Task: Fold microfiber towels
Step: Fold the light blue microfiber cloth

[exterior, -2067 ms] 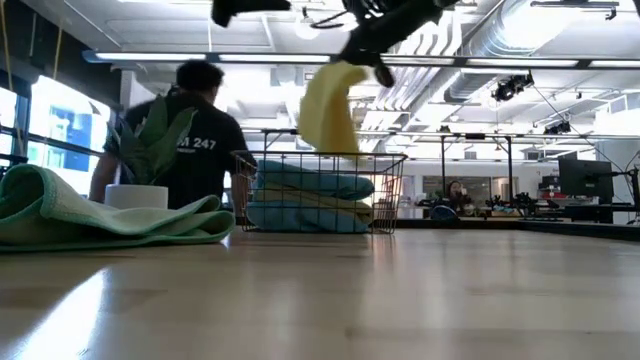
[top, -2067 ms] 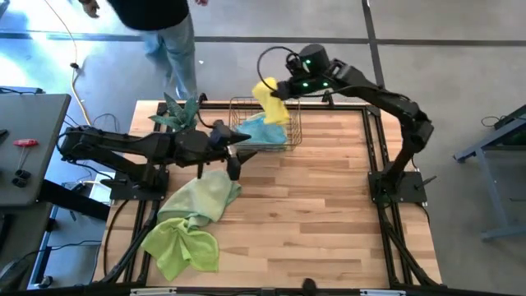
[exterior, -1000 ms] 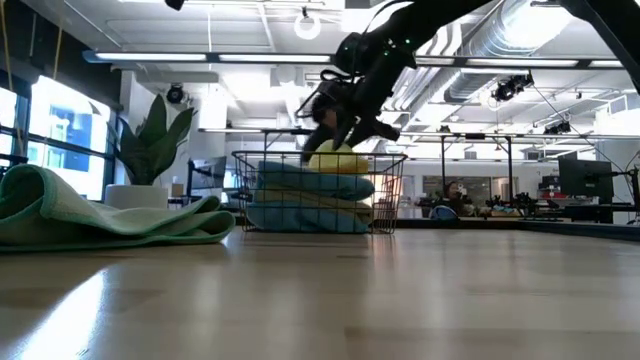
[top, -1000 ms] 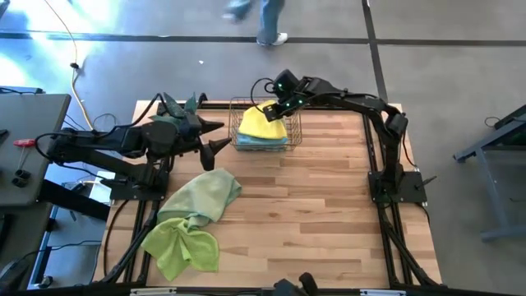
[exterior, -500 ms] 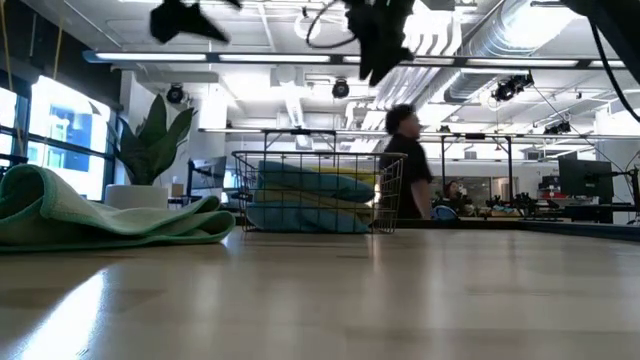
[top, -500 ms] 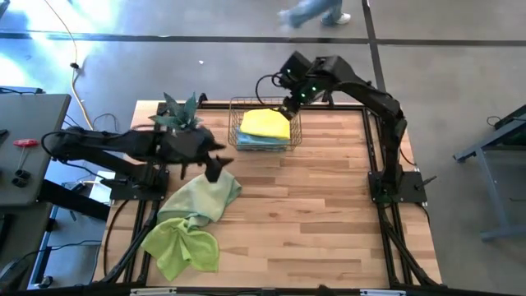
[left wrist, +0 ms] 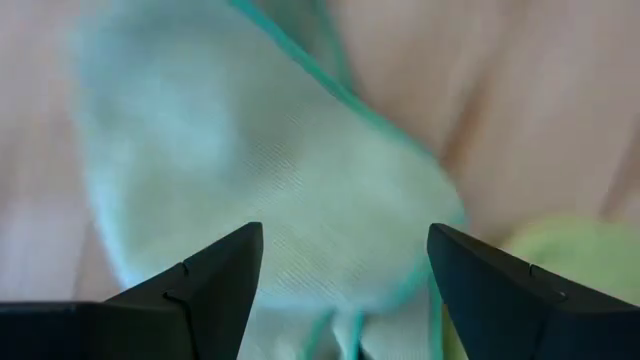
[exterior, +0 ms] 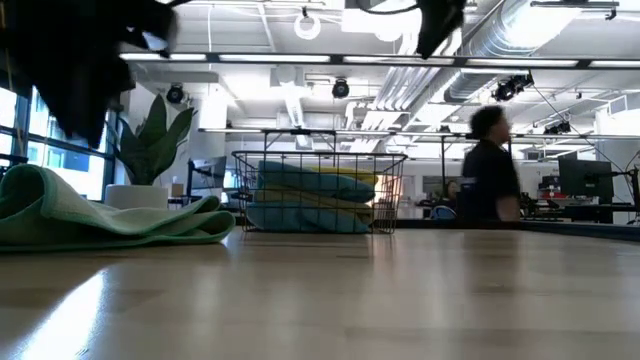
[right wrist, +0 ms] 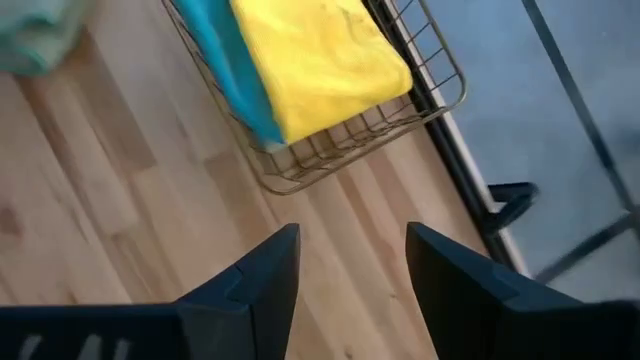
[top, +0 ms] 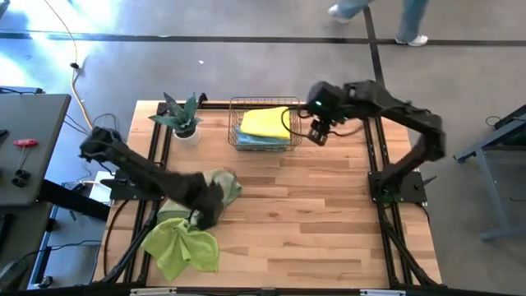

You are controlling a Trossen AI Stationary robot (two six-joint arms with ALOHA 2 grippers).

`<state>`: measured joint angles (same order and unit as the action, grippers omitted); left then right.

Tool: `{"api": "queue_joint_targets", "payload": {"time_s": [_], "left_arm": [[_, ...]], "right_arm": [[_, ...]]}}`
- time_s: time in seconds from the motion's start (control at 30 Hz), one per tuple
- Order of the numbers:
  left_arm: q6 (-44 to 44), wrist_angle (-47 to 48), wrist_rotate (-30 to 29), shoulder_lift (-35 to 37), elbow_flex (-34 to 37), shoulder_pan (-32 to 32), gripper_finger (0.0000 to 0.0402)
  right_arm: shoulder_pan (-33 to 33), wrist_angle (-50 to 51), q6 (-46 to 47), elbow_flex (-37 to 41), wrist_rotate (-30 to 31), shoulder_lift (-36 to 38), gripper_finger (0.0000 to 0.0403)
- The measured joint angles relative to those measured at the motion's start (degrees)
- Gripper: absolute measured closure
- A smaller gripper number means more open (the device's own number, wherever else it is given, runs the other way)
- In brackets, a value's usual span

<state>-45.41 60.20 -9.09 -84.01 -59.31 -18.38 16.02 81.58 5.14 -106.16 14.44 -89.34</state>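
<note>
Left gripper has dropped over the sage towel; right gripper has left the basket.
Both are hanging partly open, holding nothing; the yellow towel is lying in the basket.

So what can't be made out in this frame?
- High view: the left gripper sits over the sage towel; the arm hides any contact.
- Left wrist view: motion blur; the jaws stand open over the sage towel, touching or not unclear.
- Low view: both grippers are cut off by the top edge.
- Basket: the yellow towel covers the blue ones, so their count is hidden.
</note>
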Motion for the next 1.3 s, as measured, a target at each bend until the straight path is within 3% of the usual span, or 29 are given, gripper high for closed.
{"api": "queue_joint_targets", "payload": {"time_s": [0.17,0.3,0.43,0.57,0.73,1.0,1.17,1.3], "left_arm": [[3.37,-0.11,1.29,-5.55,0.0,-6.56,0.0126],[2.12,-0.04,-2.03,-8.01,0.02,-8.66,0.0126],[2.15,0.0,-8.5,-10.4,0.81,-9.26,0.0126],[1.76,1.83,-9.58,-12.86,1.57,-7.92,0.0134],[3.72,2.66,-10.01,-11.88,1.57,-6.32,0.0199],[13.3,2.43,-10.83,-6.82,1.55,-5.85,0.0387],[19.44,0.63,-12.1,-3.2,1.05,-5.57,0.0388],[23.93,-4.42,-9.44,-0.7,-0.8,-4.3,0.0398]], "right_arm": [[-2.71,-11.07,4.5,16.23,-0.11,11.41,0.0226],[-5.22,-18.76,8.49,25.67,-0.4,17.47,0.0226],[-7.59,-23.81,14.49,31.67,-0.39,20.25,0.0226],[-10.37,-25.33,21.09,34.74,-0.45,20.78,0.0226],[-13.97,-26.6,28.33,35.92,-1.72,20.68,0.0226],[-16.65,-27.96,36.39,35.94,-2.84,19.49,0.0226],[-18.82,-32.4,39.01,35.94,-2.95,17.91,0.0226],[-21.52,-37.02,39.86,35.94,-2.92,16.53,0.0226]]}}
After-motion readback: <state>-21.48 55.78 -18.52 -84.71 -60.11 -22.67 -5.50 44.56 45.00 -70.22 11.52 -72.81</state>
